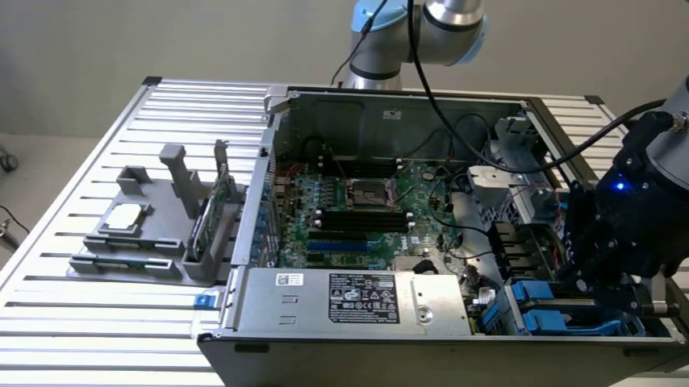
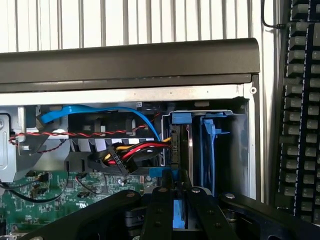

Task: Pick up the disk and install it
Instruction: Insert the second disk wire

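The slatted metal worktop [image 1: 64,242] carries an open computer case [image 1: 431,201], its green motherboard [image 1: 366,210] exposed. The gripper [image 1: 603,278] hangs over the case's corner at the exterior view's right, above the drive bays [image 2: 210,145]. In the wrist view, the black fingers [image 2: 160,210] are closed on the disk [image 2: 178,212], whose blue carrier edge shows between them. The disk stands on edge, its lower end entering a bay slot, just beside an empty blue caddy [image 2: 207,145] and the red and yellow cables [image 2: 135,150].
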`<state>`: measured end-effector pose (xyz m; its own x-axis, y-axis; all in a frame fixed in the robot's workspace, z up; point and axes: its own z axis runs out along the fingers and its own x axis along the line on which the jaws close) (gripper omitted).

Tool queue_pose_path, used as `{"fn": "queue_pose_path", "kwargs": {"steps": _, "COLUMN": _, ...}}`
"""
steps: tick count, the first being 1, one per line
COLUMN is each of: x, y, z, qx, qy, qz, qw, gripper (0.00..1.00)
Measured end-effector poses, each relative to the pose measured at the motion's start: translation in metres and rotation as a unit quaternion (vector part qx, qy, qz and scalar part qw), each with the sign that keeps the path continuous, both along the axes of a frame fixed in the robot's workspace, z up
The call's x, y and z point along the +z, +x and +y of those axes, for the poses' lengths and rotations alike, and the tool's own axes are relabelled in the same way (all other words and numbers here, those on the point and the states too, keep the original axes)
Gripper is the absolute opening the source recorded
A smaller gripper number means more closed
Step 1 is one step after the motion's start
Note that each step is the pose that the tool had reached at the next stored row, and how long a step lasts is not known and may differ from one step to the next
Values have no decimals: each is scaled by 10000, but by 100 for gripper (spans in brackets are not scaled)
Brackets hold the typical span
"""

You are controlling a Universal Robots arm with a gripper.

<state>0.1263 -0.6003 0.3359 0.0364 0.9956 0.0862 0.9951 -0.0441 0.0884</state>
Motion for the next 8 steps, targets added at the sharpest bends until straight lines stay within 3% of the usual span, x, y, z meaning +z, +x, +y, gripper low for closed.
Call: {"fn": "queue_pose_path", "kwargs": {"steps": 8, "x": -22, "y": 0, "z": -8, "qx": 0, "qy": 5, "qz": 1, "qw": 10000, "gripper": 16}}
